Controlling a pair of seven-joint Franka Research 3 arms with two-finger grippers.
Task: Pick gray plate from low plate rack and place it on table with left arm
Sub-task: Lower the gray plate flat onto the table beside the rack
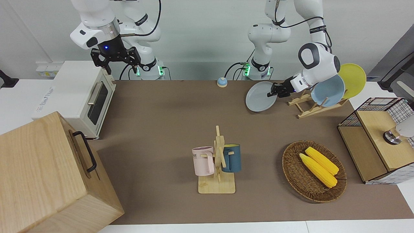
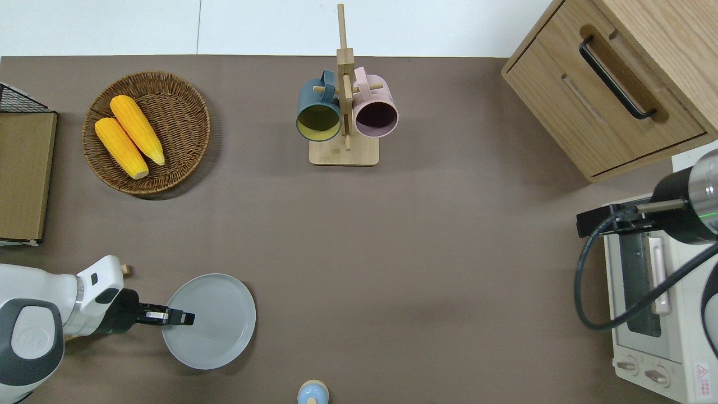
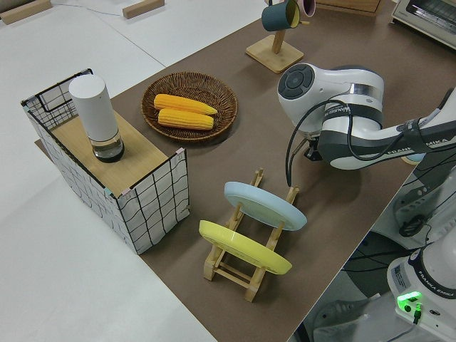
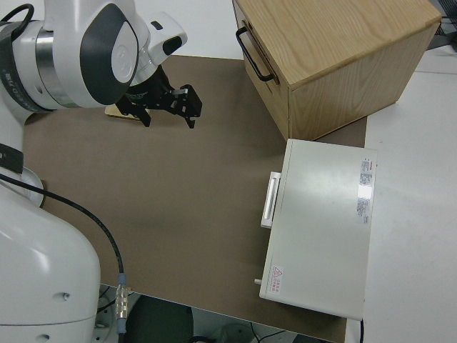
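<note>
my left end effector point(image 2: 178, 318) pinches plate point(image 2: 216, 325) rim, off rack point(image 1: 311, 106) | stiff, slick, breakable: keep rim grip, lower flat onto counter point(image 2: 392, 252)

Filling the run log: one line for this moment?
left gripper: shut on gray plate | plate: off low plate rack, over table | right arm: parked
</note>
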